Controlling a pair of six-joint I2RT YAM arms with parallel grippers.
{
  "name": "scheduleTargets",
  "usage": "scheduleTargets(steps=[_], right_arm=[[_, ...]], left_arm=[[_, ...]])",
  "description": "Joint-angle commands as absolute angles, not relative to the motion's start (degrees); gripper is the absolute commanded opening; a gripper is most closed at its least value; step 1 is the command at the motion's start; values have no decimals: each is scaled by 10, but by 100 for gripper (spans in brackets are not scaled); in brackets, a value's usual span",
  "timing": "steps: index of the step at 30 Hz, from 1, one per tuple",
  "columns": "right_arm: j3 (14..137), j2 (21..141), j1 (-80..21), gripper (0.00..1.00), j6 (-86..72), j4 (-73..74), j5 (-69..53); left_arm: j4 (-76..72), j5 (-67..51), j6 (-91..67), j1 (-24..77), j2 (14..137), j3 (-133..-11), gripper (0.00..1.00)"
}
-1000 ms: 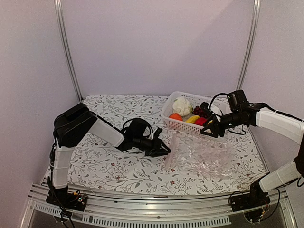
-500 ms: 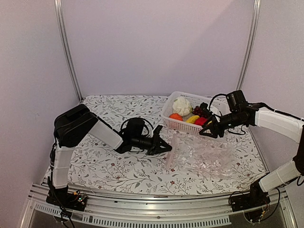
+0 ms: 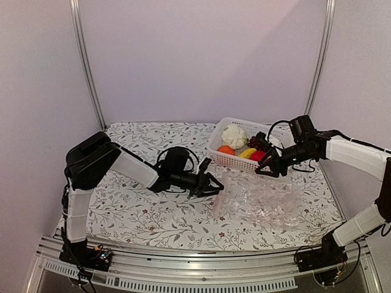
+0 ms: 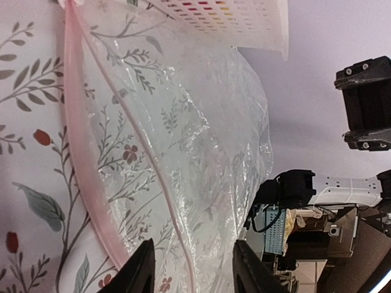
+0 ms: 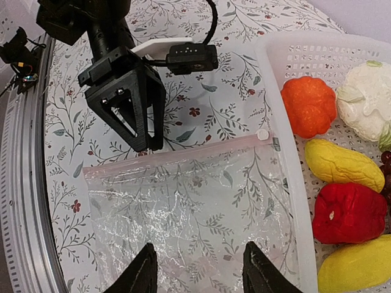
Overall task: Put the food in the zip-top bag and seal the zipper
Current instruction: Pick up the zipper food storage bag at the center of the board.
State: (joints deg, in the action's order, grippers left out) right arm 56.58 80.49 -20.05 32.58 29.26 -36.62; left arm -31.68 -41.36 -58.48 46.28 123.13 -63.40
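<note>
While both arms reach low over the flower-printed worktop (image 3: 137, 146), I see the zip-top bag (image 3: 259, 201) lying flat on it, right against the near wall of the white basket (image 3: 221, 160). The print shows through the crinkled plastic. Its zipper (image 5: 183, 152), a pinkish strip, runs along the edge that faces my left arm. My left pincer (image 3: 215, 185) sits right at that edge with its fingers apart. In the wrist view the bag's mouth shows between them, and I see nothing clamped. My right pincer (image 5: 200, 247) hovers above the bag, just beside the basket's front wall, its fingers likewise apart and bare.

All the food lies in the basket. The cauliflower (image 3: 234, 135) is toward the back and the orange fruit (image 5: 310, 105) is beside it. A yellow piece (image 5: 342, 163) and a red piece (image 5: 348, 212) lie along the front wall, and the dark grape bunch (image 3: 258, 141) is on the right side.
</note>
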Motion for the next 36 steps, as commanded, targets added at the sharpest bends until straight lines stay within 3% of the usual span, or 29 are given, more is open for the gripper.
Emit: scheduleTargets(steps=[1,11,17,24,28,33,36], right_arm=[[569,804,-199,46,329,301,-373],[559,798,-199,46,325,292,-370],[553,797,-199,46,325,287,-369],[546,797,-199,46,325,280,-363],[543,793,-199,45,325,275,-356],[541,779,-198,44,321,268,-352],[537,761,-193,43,322,255,-341]], left_arm=[[-282,-428,-554,476,1258,-678,41],[-259,-444,-563,482,1293,-723,27],[-257,-438,-577,483,1299,-721,31],[-273,-449,-584,488,1314,-749,26],[-272,-455,-583,487,1315,-753,15],[-250,-442,-552,470,1235,-682,0],[-162,-402,-483,448,1134,-613,0]])
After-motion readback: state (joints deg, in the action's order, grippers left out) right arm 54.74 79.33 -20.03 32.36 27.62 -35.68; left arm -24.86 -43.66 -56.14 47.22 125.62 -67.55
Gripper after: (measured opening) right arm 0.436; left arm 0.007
